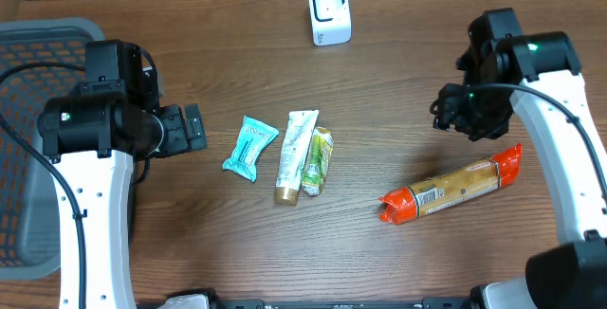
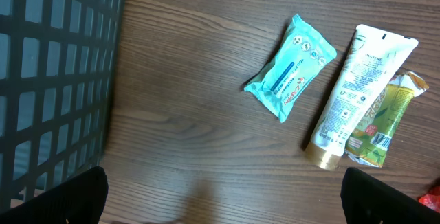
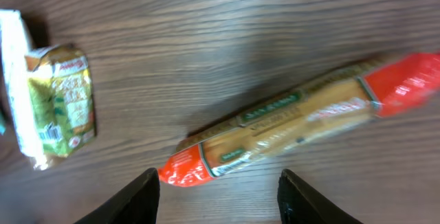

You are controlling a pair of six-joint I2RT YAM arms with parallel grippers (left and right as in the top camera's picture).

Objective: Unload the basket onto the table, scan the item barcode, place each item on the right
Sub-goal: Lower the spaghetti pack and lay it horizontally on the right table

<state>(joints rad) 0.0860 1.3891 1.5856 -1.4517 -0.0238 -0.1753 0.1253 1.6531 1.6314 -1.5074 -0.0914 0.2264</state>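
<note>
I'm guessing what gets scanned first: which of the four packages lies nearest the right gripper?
The long red-ended spaghetti pack, alone by the right gripper; the teal pack, white tube and green pouch cluster mid-table.

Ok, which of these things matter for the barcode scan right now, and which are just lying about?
In play: spaghetti pack, white scanner, right gripper.
Lying about: teal wipes packet, white tube, green sachet, grey basket.

Brown wooden desk [image 1: 379, 81]. Teal packet [image 1: 250, 147], white tube [image 1: 296, 155] and green sachet [image 1: 318, 160] are laid at centre; long red-ended pack [image 1: 453, 186] lower right; white scanner [image 1: 329, 12] top centre; grey basket [image 1: 57, 27] far left.
</note>
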